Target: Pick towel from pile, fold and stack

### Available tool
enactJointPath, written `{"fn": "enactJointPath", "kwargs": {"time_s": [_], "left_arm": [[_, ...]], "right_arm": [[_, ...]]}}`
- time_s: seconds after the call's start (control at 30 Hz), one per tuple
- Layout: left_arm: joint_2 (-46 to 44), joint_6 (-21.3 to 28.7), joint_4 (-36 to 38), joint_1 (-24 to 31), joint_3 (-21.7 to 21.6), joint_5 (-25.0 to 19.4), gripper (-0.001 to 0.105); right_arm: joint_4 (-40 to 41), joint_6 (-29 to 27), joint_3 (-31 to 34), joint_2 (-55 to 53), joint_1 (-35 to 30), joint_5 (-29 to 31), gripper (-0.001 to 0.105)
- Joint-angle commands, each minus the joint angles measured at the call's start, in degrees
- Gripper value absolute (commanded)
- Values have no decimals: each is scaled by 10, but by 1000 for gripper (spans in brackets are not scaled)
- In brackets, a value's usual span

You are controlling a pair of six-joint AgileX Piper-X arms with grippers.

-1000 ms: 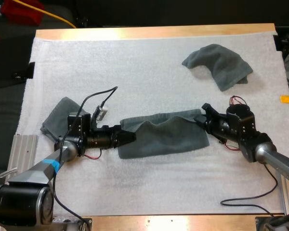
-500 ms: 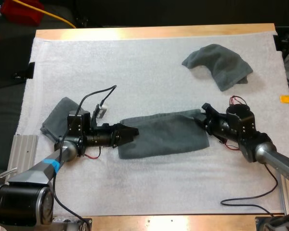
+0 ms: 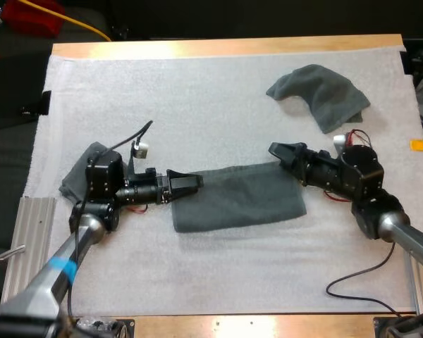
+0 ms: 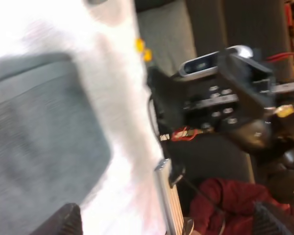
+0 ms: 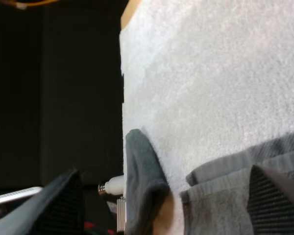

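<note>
A dark grey-green towel (image 3: 240, 197) lies folded and flat in the middle of the mat. My left gripper (image 3: 195, 182) is at its left end, open, with nothing between the fingers. In the left wrist view the left gripper (image 4: 169, 223) stands wide apart beside the towel (image 4: 39, 147). My right gripper (image 3: 276, 150) hovers over the towel's far right corner, open and clear of the cloth. The right wrist view has the right gripper (image 5: 166, 205) spread above the towel's layered edge (image 5: 225, 188). A crumpled towel (image 3: 321, 95) lies at the back right.
Another grey-green towel (image 3: 81, 176) lies at the mat's left edge, partly under my left arm, and appears beyond the folded one as the towel (image 5: 142, 181) in the right wrist view. White mat (image 3: 197, 91) stretches bare behind the folded towel.
Both grippers have opened and let go of the towel, which now lies flat. The right gripper rose and swung left over the towel's corner; the left arm drew back slightly.
</note>
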Motion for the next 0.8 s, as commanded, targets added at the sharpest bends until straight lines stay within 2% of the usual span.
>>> {"fn": "enactJointPath", "kwargs": {"time_s": [0.0,0.4,0.67,0.77], "left_arm": [[-21,-5,-8,0,-1,4,67],[-203,-62,-3,0,-1,-44,67],[-292,-56,82,0,-1,-102,67],[-319,-37,130,0,-1,-117,65]], "right_arm": [[12,-15,-3,-12,-4,-7,68],[191,-110,-3,-119,-4,-2,68],[300,-171,-3,-186,-4,20,68],[348,-204,-3,-207,-4,34,68]]}}
